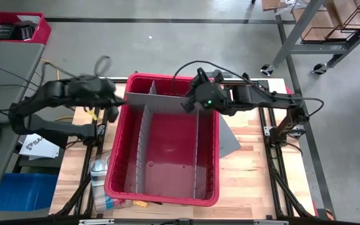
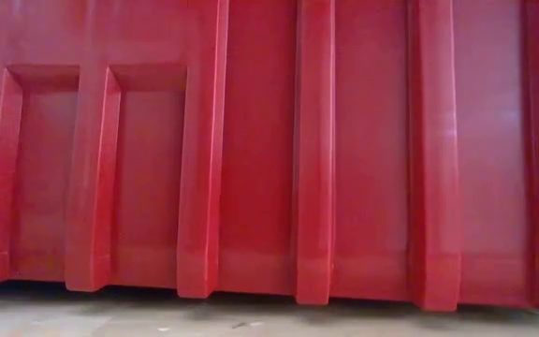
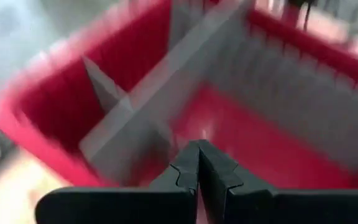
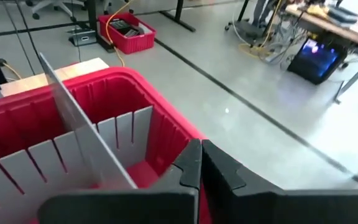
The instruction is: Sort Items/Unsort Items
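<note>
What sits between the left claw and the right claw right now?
In the high view, the far end of the red bin, with its grey divider, lies between the shut left claw and the shut right claw. No loose items show there.

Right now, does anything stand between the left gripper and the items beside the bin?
Nothing visible: the left gripper, shut, hangs at the red bin's far-left rim; the items lie on the table outside that same wall.
</note>
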Robot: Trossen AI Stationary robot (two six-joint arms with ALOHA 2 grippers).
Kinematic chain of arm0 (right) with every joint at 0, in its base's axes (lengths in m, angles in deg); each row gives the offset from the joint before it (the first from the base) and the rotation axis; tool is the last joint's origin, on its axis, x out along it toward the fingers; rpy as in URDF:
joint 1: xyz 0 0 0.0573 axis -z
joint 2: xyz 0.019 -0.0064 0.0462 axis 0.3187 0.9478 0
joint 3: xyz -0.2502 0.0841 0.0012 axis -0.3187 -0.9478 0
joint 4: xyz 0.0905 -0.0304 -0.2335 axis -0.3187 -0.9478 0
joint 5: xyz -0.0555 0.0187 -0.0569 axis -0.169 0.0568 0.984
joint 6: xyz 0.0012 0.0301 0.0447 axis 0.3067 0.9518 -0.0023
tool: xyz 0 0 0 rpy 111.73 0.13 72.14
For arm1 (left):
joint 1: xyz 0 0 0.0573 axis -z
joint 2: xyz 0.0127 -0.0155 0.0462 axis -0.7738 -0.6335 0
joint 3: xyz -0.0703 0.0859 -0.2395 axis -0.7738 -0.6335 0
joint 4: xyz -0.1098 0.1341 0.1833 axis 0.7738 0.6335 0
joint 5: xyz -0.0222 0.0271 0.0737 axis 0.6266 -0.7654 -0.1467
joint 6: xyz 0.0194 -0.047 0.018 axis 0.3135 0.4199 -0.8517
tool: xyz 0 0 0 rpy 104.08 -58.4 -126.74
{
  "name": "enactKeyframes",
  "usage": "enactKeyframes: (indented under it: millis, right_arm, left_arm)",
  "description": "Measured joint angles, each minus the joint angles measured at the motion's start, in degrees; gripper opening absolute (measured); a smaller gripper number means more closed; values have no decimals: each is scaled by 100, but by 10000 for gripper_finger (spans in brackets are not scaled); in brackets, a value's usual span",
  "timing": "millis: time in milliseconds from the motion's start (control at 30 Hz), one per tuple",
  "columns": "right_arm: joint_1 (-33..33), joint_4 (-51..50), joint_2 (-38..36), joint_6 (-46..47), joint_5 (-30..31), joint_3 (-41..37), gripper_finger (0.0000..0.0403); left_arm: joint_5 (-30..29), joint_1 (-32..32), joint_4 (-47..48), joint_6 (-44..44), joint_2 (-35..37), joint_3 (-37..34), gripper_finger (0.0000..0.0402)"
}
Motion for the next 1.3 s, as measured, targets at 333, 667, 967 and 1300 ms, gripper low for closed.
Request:
enactKeyframes:
  millis: [333, 667, 967, 1300]
  right_arm:
    - [74, -528, -2, -662, 17, 801, 0]
    - [-84, -1001, -9, -663, -7, 1069, 0]
    - [-164, -1079, -9, -676, 41, 1056, 0]
    - [-166, -1083, -9, -931, 149, 1052, 0]
  left_arm:
    - [730, 2, 977, -1459, -1836, 219, 0]
    - [-249, -73, 1109, -2725, -2736, 239, 0]
    - [-438, -52, 431, -2762, -2916, 231, 0]
    - [-168, 184, 71, -2961, -2909, 230, 0]
